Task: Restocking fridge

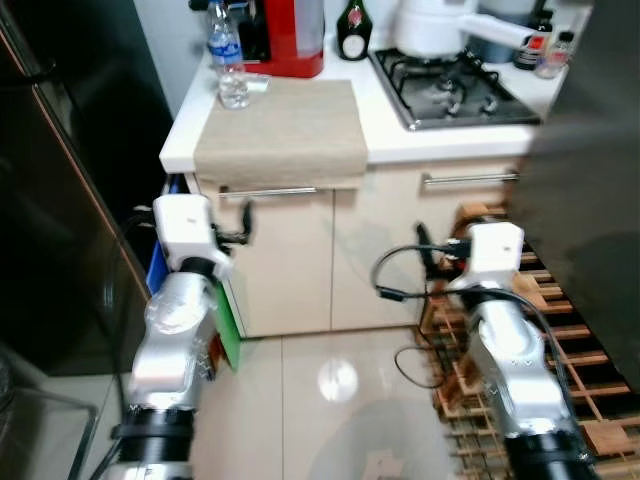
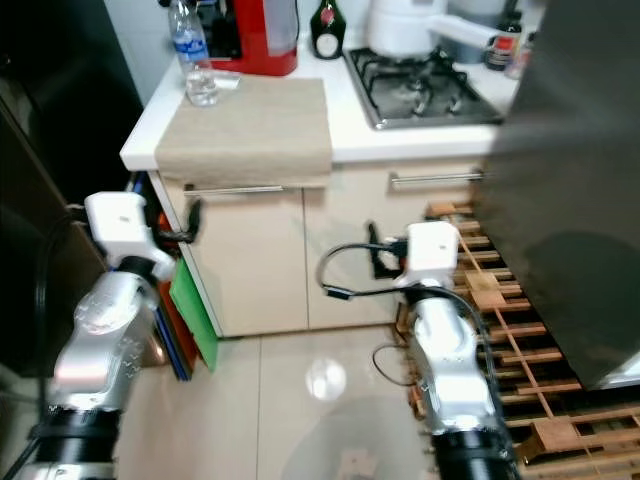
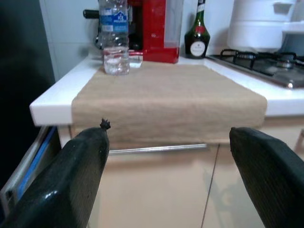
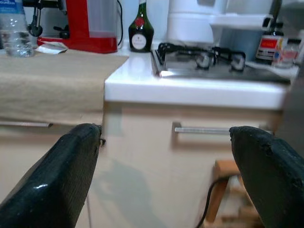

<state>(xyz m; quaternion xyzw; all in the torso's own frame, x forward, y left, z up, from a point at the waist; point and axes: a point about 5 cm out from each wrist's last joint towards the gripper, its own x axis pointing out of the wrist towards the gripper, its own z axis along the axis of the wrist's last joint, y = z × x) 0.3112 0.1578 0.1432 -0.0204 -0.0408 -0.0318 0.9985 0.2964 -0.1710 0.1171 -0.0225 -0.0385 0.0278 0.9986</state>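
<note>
Two silver arms nearest the lens, raised before pale cream cabinet doors [image 1: 300, 260]. Left pincer [image 3: 166, 175] held below the worktop edge, its two black fingers [image 3: 71, 175] spread wide apart, nothing between them. Right pincer [image 4: 166, 175] likewise at cabinet height, fingers spread wide, empty; a black cable [image 1: 400, 290] loops off the right wrist. White worktop [image 1: 440, 140] stands well ahead of both pincers. A beige woven cloth mat [image 1: 285, 125] lies on it and drapes over the front edge, above a slim metal drawer handle [image 1: 268, 191]. Clear plastic water bottle with blue label [image 1: 228, 60] stands upright at the mat's far left corner, apart from both pincers. Just behind it a red appliance [image 1: 292, 35], then a dark green glass bottle [image 1: 352, 32]. Steel gas hob [image 1: 455, 92] to the right, a white pot [image 1: 435, 25] sitting on it. Wooden slatted rack [image 1: 560, 330] on the glossy tiled floor [image 1: 320, 400] beside the right arm. Dark fridge surface [image 1: 50, 200] on the left
</note>
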